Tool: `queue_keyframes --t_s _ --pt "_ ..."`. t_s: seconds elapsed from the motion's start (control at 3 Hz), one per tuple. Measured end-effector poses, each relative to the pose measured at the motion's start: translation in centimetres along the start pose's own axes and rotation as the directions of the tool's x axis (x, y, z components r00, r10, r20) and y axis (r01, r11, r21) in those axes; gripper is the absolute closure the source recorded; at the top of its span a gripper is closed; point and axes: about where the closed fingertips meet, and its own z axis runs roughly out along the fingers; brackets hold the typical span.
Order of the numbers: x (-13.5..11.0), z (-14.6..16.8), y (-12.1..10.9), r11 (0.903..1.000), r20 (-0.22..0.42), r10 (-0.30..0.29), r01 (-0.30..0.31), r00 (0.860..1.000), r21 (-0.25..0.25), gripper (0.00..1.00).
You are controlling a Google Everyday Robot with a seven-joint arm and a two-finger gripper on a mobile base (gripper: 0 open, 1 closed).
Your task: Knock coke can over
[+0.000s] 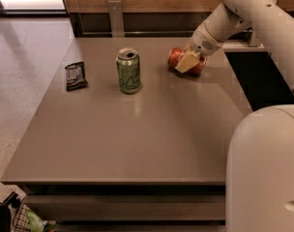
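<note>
The red-orange coke can [178, 58] lies on its side on the grey table [137, 129], at the far right. My gripper [188, 62] comes down from the upper right, and its pale fingers [185, 63] rest across the can's body. A green can [129, 71] with dark script stands upright at the table's middle back, to the left of the coke can.
A dark snack bar wrapper [75, 76] lies near the table's left edge. My white arm [253, 13] crosses the upper right and my base [265, 173] fills the lower right. A wooden wall runs behind the table. A wire basket [26, 219] sits on the floor at lower left.
</note>
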Motion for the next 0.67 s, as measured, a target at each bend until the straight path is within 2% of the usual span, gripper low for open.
queue_keyframes --t_s 0.67 --pt "-0.08 0.14 0.01 1.0 0.0 0.0 0.0 1.0 -0.003 0.46"
